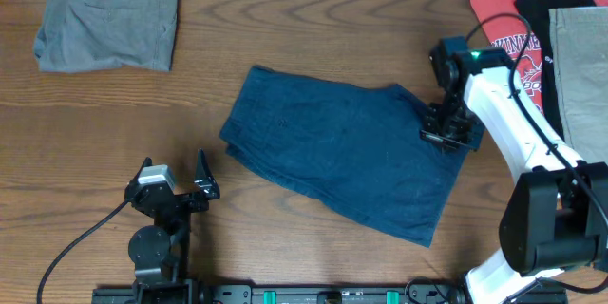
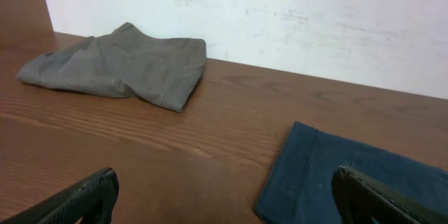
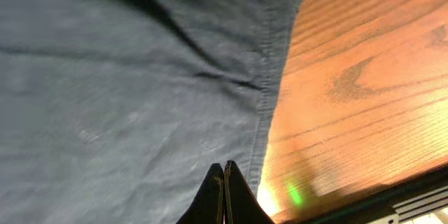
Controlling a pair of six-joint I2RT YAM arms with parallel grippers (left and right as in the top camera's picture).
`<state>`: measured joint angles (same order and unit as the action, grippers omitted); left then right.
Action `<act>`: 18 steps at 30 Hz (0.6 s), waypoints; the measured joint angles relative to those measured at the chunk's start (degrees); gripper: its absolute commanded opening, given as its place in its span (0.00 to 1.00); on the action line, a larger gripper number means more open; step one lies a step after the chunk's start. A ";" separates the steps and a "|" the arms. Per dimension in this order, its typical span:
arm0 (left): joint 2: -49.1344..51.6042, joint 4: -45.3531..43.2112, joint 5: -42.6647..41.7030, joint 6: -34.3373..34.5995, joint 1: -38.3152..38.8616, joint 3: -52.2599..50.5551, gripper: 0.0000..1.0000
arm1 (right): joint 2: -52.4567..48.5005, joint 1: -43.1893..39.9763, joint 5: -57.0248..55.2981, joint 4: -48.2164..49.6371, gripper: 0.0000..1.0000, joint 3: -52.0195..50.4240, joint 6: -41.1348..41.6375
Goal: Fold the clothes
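The dark navy shorts point(image 1: 342, 152) lie flat and slightly slanted in the middle of the wooden table. They also show in the left wrist view point(image 2: 336, 175) and fill the right wrist view point(image 3: 140, 77). My right gripper point(image 1: 446, 131) is at the shorts' right edge. Its fingers point(image 3: 224, 171) are pressed together just above the cloth beside the stitched hem, with no cloth visible between them. My left gripper point(image 1: 173, 169) is open and empty on the near left, a little left of the shorts, fingers spread wide point(image 2: 224, 182).
Folded grey-brown shorts point(image 1: 109, 14) lie at the far left and also show in the left wrist view point(image 2: 119, 66). At the far right is a pile: a red printed T-shirt point(image 1: 503, 28), a black garment point(image 1: 560, 0) and a beige garment point(image 1: 579, 66).
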<state>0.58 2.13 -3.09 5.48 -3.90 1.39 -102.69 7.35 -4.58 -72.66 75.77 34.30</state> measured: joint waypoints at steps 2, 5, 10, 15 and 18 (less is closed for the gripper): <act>0.02 0.00 0.00 0.00 0.00 0.02 0.98 | 0.02 -1.22 0.13 1.77 0.01 -2.78 0.00; 0.02 0.00 0.00 0.00 0.00 0.00 0.98 | 0.00 -2.32 0.50 4.44 0.01 -6.40 -0.20; 0.00 0.00 0.00 0.00 0.00 0.02 0.98 | 0.00 -2.64 2.91 8.11 0.02 -11.23 -0.98; 0.02 0.00 0.00 0.00 0.00 0.02 0.98 | 0.02 -2.62 5.25 12.09 0.05 -16.26 -2.05; 0.02 0.00 0.02 0.00 0.00 0.00 0.98 | 0.02 -2.62 5.79 14.58 0.08 -18.97 -2.34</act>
<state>0.60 2.13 -3.07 5.48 -3.90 1.39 -102.67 4.73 1.21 -58.08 56.80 31.97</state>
